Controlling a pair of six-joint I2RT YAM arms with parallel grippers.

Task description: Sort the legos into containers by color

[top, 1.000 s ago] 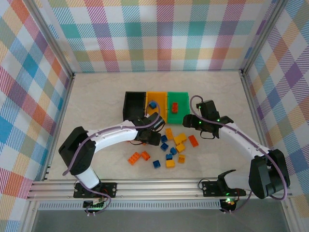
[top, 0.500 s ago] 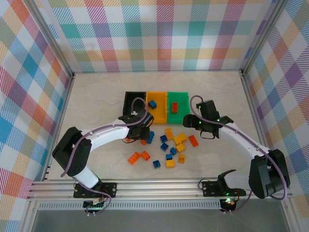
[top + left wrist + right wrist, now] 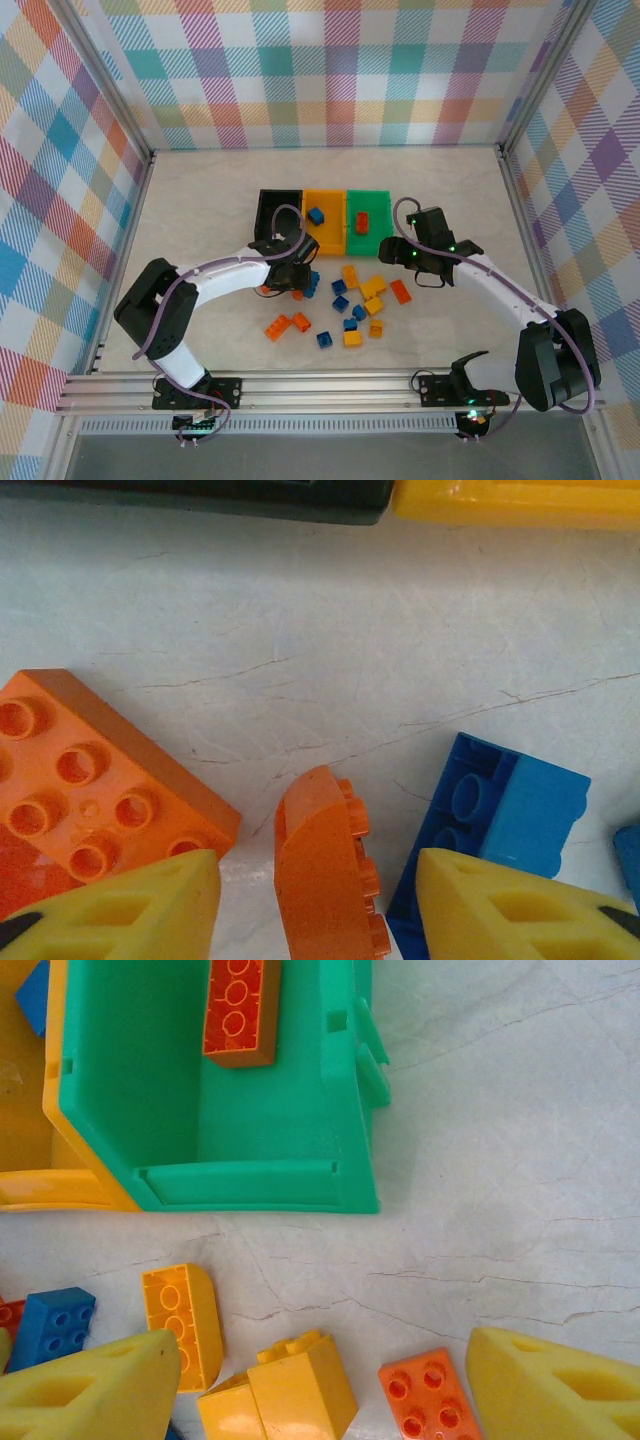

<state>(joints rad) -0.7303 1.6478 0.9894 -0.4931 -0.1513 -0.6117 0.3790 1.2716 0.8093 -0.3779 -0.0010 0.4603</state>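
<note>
The three containers stand in a row: black bin (image 3: 278, 212), yellow-orange bin (image 3: 325, 232) holding a blue lego (image 3: 316, 215), and green bin (image 3: 366, 240) holding an orange lego (image 3: 240, 1010). Several loose legos lie in front of them. My left gripper (image 3: 318, 870) is open low over the table. A curved orange lego (image 3: 325, 870) lies on its side between its fingers, a flat orange brick (image 3: 90, 770) to its left and a blue brick (image 3: 500, 810) to its right. My right gripper (image 3: 325, 1345) is open above yellow bricks (image 3: 290, 1390) and an orange brick (image 3: 430, 1395), just in front of the green bin (image 3: 250, 1185).
More legos are scattered near the front: an orange pair (image 3: 285, 325), a blue one (image 3: 325, 338) and a yellow one (image 3: 352, 338). Bare table lies left of the black bin and right of the green bin. Metal rails edge the table.
My left gripper has slid left, from the blue and yellow bricks to the orange bricks in front of the black bin, and is still moving slightly. The right arm has not moved.
</note>
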